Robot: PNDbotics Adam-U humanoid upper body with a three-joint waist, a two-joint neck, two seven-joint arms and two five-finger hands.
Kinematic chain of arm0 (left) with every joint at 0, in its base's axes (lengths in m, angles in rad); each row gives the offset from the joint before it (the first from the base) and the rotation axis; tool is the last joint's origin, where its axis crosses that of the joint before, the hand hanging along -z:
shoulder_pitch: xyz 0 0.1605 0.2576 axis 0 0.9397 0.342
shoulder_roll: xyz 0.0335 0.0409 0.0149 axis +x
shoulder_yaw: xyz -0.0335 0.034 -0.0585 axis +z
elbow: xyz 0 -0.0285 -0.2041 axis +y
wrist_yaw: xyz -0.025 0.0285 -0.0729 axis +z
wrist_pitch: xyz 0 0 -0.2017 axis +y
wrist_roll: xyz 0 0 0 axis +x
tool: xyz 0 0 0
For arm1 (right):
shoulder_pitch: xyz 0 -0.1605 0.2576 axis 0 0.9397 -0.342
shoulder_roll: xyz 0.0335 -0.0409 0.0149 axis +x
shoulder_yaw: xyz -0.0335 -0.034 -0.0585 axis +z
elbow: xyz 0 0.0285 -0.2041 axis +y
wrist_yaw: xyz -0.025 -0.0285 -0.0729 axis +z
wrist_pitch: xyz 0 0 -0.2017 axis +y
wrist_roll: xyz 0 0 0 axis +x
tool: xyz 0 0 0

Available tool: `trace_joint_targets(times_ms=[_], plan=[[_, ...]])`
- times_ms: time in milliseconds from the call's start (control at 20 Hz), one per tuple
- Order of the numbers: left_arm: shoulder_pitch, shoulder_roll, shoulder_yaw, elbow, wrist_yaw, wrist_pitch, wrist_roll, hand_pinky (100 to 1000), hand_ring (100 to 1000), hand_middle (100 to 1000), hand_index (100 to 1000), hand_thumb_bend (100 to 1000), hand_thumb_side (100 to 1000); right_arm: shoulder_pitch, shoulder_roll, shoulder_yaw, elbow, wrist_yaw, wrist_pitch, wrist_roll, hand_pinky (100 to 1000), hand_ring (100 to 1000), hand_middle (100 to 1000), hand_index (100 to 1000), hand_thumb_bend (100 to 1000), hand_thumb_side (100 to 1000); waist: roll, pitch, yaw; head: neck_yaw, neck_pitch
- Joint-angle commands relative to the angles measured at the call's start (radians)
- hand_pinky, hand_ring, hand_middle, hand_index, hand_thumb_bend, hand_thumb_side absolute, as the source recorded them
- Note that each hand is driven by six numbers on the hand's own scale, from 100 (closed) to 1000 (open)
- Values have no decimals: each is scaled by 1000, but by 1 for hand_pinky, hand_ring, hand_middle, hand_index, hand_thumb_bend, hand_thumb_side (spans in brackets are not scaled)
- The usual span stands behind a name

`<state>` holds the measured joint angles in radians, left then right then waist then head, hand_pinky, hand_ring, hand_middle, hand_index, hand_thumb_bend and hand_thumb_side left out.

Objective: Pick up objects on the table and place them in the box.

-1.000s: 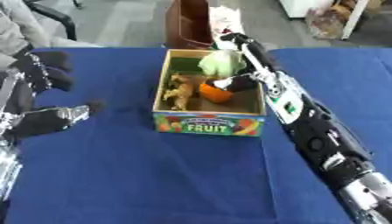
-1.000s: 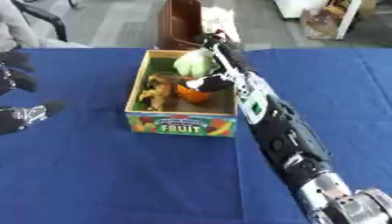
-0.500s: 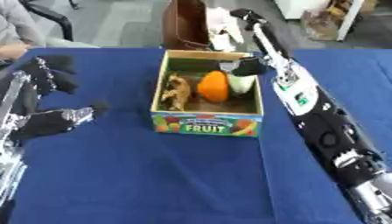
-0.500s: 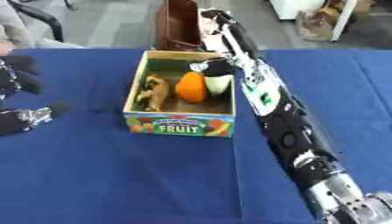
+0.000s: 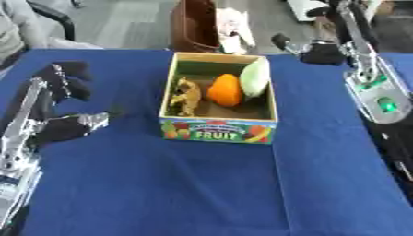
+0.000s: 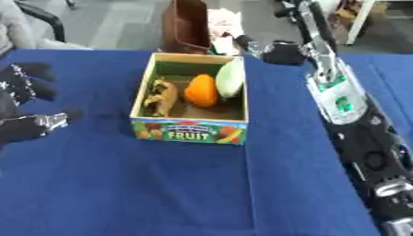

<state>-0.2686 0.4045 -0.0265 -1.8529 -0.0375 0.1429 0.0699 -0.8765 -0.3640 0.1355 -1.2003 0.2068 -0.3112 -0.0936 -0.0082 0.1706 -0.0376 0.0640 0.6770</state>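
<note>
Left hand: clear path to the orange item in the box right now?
Probably yes. The left hand is open over bare blue table left of the box. The box is open-topped, and the orange item sits uncovered between a brown toy and a pale green piece.

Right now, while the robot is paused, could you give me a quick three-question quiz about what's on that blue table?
1. True or false: the box marked FRUIT holds nothing.
2. Which thing lies in the middle of the box? A) the orange item B) the pale green item C) the brown toy animal
3. Fill in: the left hand shows at the view's ____ side, fingers spread, holding nothing.

Key:
1. False: three things lie inside.
2. A: the brown animal is to its left, the pale green item leans on the right wall.
3. Left. The right hand is up beyond the box's far right corner.
</note>
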Motion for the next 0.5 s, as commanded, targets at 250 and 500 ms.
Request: trace_joint_targets(times_ms=[250,500], plan=[[1,23,21,2,0,-4,25,579,550,581,734,810,100,134,-148,-40,-199,-184,34,0,653,838,790,866,482,233,-1,-12,-24,31,-1],[8,19,25,13,5,-8,39,577,549,579,733,811,100,263,-194,-88,-265,-226,48,8,629,825,785,855,372,228,0,-9,-42,46,0]])
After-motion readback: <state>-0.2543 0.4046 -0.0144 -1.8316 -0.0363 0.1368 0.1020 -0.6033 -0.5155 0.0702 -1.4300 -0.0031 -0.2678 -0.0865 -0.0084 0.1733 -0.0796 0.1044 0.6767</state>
